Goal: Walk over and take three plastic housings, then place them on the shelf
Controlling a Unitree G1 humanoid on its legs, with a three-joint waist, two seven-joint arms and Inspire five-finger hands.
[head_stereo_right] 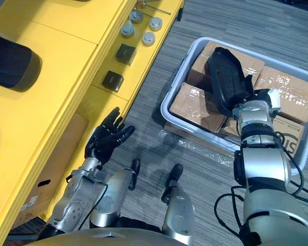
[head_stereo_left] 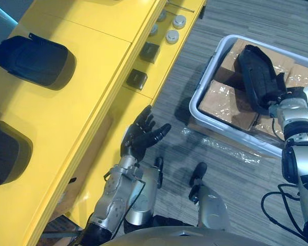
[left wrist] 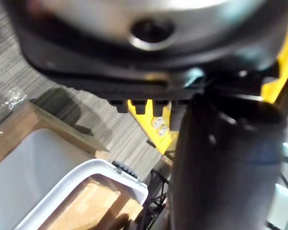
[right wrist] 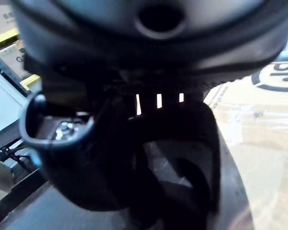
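Note:
Two black plastic housings [head_stereo_left: 36, 59] [head_stereo_left: 5, 151] lie on top of the yellow shelf [head_stereo_left: 97, 87] at the left. A third black housing [head_stereo_left: 256, 72] stands tilted over the cardboard boxes in the white bin [head_stereo_left: 203, 89] on the floor at the right. My right hand [head_stereo_right: 264, 96] reaches into the bin at the housing's near end. In the right wrist view its fingers [right wrist: 86, 158] curl round the dark shell. My left hand [head_stereo_left: 141, 134] hangs open beside the shelf's front, its fingers spread and holding nothing.
On the shelf's lower ledge sit round metal knobs [head_stereo_left: 173, 28] and two small black blocks [head_stereo_left: 149, 51] [head_stereo_left: 137, 78]. Plastic-wrapped cardboard boxes [head_stereo_left: 223, 102] fill the bin. Grey striped carpet [head_stereo_left: 174, 97] runs between shelf and bin.

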